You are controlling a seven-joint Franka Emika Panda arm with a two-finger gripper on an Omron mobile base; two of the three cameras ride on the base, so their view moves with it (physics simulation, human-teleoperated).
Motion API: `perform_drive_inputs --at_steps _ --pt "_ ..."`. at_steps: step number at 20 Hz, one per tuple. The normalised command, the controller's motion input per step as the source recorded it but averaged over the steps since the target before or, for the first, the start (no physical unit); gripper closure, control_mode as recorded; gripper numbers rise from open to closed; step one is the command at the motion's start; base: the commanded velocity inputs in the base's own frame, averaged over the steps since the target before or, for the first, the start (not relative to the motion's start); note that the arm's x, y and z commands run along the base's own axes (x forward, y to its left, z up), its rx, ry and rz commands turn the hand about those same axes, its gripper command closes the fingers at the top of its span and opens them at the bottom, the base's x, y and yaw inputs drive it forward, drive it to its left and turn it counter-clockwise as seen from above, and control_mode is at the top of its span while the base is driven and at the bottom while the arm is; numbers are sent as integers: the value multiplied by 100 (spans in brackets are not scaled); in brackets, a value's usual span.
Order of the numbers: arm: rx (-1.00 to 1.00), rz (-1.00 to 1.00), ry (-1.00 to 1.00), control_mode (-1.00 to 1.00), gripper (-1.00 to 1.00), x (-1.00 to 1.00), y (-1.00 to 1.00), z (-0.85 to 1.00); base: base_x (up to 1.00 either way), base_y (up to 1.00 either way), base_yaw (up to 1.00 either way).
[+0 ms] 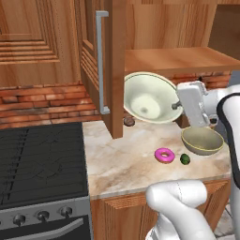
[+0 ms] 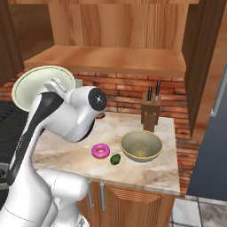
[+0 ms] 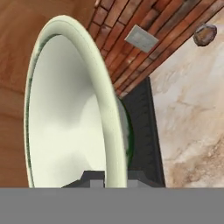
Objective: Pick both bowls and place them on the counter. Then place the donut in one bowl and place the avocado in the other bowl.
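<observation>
One counter (image 1: 126,159) of beige marbled stone runs beside one black stovetop (image 1: 40,161); two bowls are in sight; the cream-white bowl (image 1: 150,97) hangs tipped on its side in the air above the counter's back edge, below the open cabinet shelf (image 1: 178,58), its hollow facing the left base camera; the olive-tan bowl (image 1: 202,140) stands upright on the counter; one knife block (image 2: 150,114) stands behind it by the brick wall; one donut (image 1: 164,155), pink, lies on the counter just beside one avocado (image 1: 185,159); one small brown lump (image 1: 129,121) rests near the cabinet door; the gripper (image 3: 109,177) is closed tight, its fingertips pinching the cream-white bowl's rim.
</observation>
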Motion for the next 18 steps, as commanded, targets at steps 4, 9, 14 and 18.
perform_drive_inputs --at_steps 4,9,14,18 --pt "-7 6 14 -100 100 -30 0 -82 0 0 0" --pt "-5 3 10 -100 100 -2 0 -83 0 0 0" --pt "-3 4 11 -100 100 3 1 -70 0 0 0" --pt "-1 4 12 -100 100 21 5 -66 0 0 0"
